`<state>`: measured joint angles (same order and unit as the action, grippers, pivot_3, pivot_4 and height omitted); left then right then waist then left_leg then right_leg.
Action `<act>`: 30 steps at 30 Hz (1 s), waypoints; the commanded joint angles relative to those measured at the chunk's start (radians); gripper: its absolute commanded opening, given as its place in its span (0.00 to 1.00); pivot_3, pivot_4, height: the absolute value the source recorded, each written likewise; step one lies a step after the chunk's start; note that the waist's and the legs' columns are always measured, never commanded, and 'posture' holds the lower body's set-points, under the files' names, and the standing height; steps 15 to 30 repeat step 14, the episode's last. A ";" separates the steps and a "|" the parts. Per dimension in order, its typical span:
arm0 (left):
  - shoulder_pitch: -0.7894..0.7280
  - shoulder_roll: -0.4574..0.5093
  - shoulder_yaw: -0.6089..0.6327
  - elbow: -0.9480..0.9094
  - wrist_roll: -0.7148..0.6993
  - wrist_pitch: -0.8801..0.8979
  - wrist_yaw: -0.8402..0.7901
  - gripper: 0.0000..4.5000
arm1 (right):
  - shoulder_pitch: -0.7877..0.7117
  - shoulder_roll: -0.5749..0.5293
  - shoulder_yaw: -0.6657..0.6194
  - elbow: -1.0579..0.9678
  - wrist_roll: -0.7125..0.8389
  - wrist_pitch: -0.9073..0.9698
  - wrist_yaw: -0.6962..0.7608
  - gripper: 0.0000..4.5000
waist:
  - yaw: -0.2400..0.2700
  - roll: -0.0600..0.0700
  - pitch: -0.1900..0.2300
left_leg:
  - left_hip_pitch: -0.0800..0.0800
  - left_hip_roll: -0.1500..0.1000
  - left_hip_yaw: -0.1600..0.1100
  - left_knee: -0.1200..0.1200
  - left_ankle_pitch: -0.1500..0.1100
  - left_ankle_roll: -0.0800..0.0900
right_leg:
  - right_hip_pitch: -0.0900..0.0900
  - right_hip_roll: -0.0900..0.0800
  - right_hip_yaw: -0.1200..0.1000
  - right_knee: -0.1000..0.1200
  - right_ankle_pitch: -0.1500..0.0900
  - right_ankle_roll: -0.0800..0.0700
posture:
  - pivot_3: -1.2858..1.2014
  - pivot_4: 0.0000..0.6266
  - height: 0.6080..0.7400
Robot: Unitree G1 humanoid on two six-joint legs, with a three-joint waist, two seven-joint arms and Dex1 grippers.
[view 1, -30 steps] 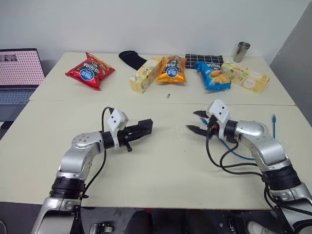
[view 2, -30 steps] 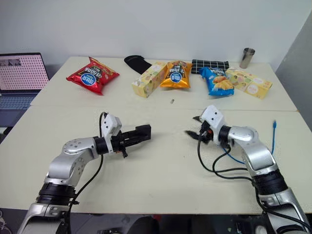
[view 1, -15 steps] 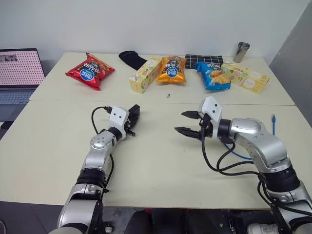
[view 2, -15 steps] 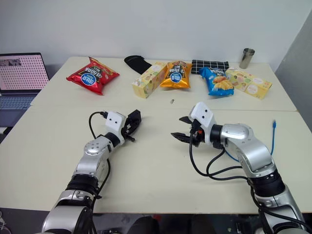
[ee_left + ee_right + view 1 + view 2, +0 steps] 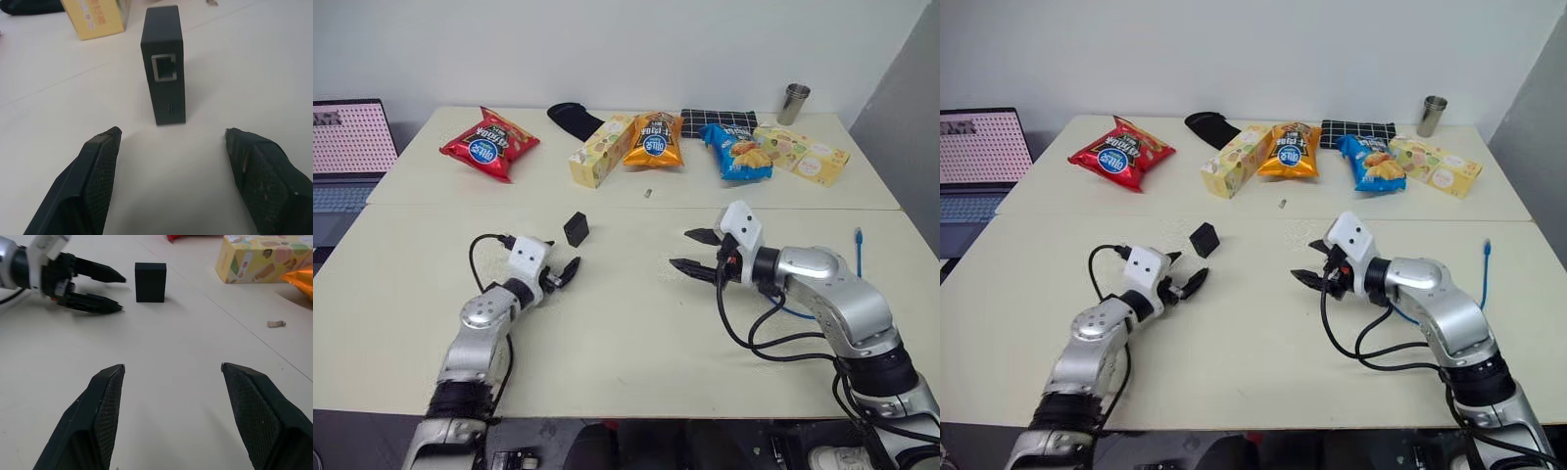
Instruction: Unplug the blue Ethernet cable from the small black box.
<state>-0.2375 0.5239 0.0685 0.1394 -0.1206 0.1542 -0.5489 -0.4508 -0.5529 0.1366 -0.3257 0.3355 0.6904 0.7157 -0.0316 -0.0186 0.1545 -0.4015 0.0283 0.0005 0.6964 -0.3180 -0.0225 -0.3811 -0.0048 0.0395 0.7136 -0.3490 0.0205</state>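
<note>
On the counter [image 5: 636,333], the small black box [image 5: 575,229] stands on edge, unplugged, its empty port facing the left gripper [image 5: 563,273], whose fingers [image 5: 98,171] are spread open just short of it. Right gripper [image 5: 693,251] hovers open, empty. The blue Ethernet cable [image 5: 858,251] lies near the counter's right edge.

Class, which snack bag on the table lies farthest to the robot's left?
The red snack bag, alone near the laptop side; the orange bag and blue bag lie further right.
</note>
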 commanded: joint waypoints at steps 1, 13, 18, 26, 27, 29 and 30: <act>0.049 0.111 0.050 -0.190 -0.045 0.105 -0.086 0.80 | 0.066 -0.060 -0.144 -0.072 0.051 0.027 -0.002 0.74 | 0.004 0.000 0.000 | 0.000 0.000 0.000 0.000 0.000 0.000 | 0.000 0.000 0.000 0.000 0.000 0.000 | 0.52 0.24 1.00; 0.109 0.326 0.179 -0.368 -0.203 0.271 -0.280 0.80 | 0.231 -0.223 -0.377 -0.100 0.171 0.040 0.082 0.74 | 0.004 0.000 0.001 | 0.001 0.000 0.000 -0.001 0.000 0.001 | 0.002 0.000 0.000 -0.002 0.000 0.000 | 0.52 0.24 1.00; 0.108 0.335 0.178 -0.371 -0.211 0.279 -0.293 0.80 | 0.231 -0.223 -0.376 -0.099 0.173 0.040 0.079 0.74 | 0.004 0.000 0.001 | 0.001 0.000 0.000 -0.001 0.000 0.001 | 0.002 0.000 0.000 -0.002 0.000 0.000 | 0.52 0.24 1.00; 0.108 0.335 0.178 -0.371 -0.211 0.279 -0.293 0.80 | 0.231 -0.223 -0.376 -0.099 0.173 0.040 0.079 0.74 | 0.004 0.000 0.001 | 0.001 0.000 0.000 -0.001 0.000 0.001 | 0.002 0.000 0.000 -0.002 0.000 0.000 | 0.52 0.24 1.00; 0.108 0.335 0.178 -0.371 -0.211 0.279 -0.293 0.80 | 0.231 -0.223 -0.376 -0.099 0.173 0.040 0.079 0.74 | 0.004 0.000 0.001 | 0.001 0.000 0.000 -0.001 0.000 0.001 | 0.002 0.000 0.000 -0.002 0.000 0.000 | 0.52 0.24 1.00; 0.108 0.335 0.178 -0.371 -0.211 0.279 -0.293 0.80 | 0.231 -0.223 -0.376 -0.099 0.173 0.040 0.079 0.74 | 0.004 0.000 0.001 | 0.001 0.000 0.000 -0.001 0.000 0.001 | 0.002 0.000 0.000 -0.002 0.000 0.000 | 0.52 0.24 1.00; 0.108 0.335 0.178 -0.371 -0.211 0.279 -0.293 0.80 | 0.231 -0.223 -0.376 -0.099 0.173 0.040 0.079 0.74 | 0.004 0.000 0.001 | 0.001 0.000 0.000 -0.001 0.000 0.001 | 0.002 0.000 0.000 -0.002 0.000 0.000 | 0.52 0.24 1.00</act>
